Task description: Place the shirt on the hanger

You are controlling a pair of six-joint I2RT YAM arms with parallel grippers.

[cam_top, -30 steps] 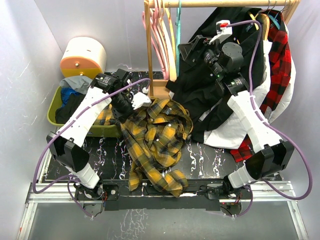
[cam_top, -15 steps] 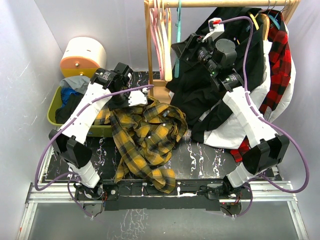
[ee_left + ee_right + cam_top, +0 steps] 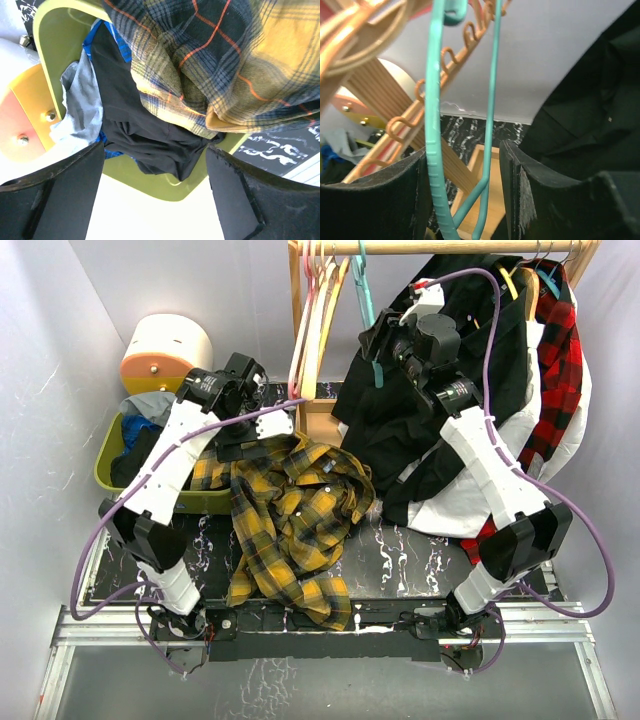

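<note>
The yellow-and-black plaid shirt [image 3: 290,510] lies crumpled on the dark marbled table, one edge draped over the green bin; the left wrist view shows it too [image 3: 225,65]. My left gripper [image 3: 264,428] hovers just above its upper edge, open and holding nothing [image 3: 155,200]. The teal hanger [image 3: 370,320] hangs from the rail, swung to the right. My right gripper [image 3: 378,345] is up at it. In the right wrist view two teal bars of the hanger [image 3: 436,150] run between the fingers of my right gripper [image 3: 465,190]. One bar lies against the left pad, and a small gap remains at the right pad.
A green bin [image 3: 105,465] of clothes sits at left, with an orange-and-white round container [image 3: 165,350] behind it. Pink and cream hangers [image 3: 315,320] hang by the wooden rack post [image 3: 297,360]. A black shirt [image 3: 400,420] and a red plaid shirt [image 3: 555,370] hang at right.
My left gripper has opened and let go of the shirt. My right gripper moved a little lower at the teal hanger and its jaws narrowed around it.
</note>
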